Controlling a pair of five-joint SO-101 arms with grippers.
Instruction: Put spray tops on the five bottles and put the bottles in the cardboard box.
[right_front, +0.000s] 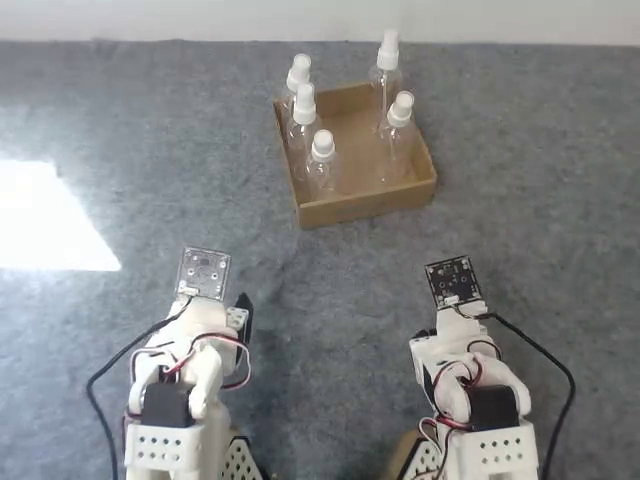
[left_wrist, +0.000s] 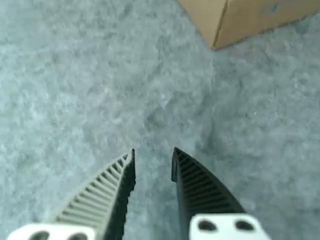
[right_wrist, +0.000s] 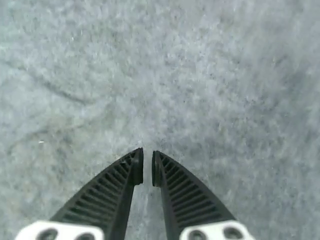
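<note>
Five clear plastic bottles (right_front: 322, 168), each capped with a white spray top (right_front: 304, 103), are counted upright in one open brown cardboard box (right_front: 365, 205), upper centre of the high view. Two arms are seen at lower left and lower right. Ribbed jaws are noted on both: left gripper (left_wrist: 153, 160) parted, empty; right gripper (right_wrist: 147, 161) nearly closed, empty. Both are held over mottled grey felt-like table cover (right_front: 150, 130).

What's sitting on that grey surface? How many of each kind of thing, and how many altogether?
Clear bottles with white spray tops: 5
Cardboard box: 1
Robot grippers, left gripper and right gripper: 2
Total: 8
</note>
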